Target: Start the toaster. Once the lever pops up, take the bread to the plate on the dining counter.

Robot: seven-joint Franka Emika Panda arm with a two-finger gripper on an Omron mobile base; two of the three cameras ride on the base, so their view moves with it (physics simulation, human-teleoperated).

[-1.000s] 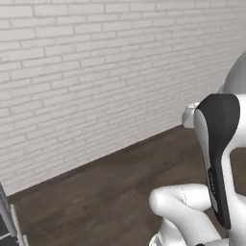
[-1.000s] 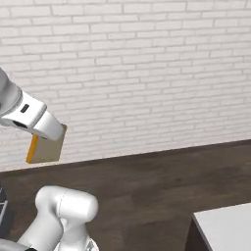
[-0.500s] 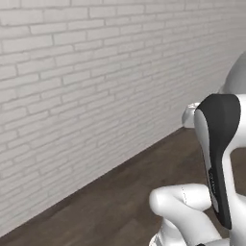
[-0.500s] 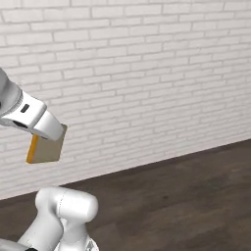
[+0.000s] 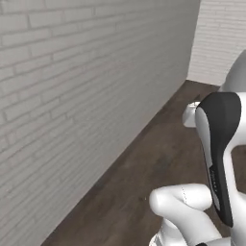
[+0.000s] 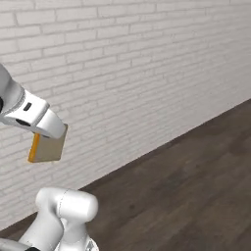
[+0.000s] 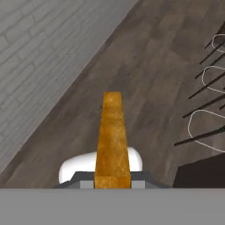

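Right base view: the bread (image 6: 47, 149) is seen clamped by its upper edge in the closed gripper (image 6: 51, 131), hung on edge well above the dark wood floor (image 6: 186, 191) beside the brick wall (image 6: 122, 73), presumably so it is carried clear toward the plate.

Dark wood-plank floor (image 6: 186, 181), running up to the white brick wall (image 6: 127, 73), three dark-legged stools (image 7: 206, 125) standing on it
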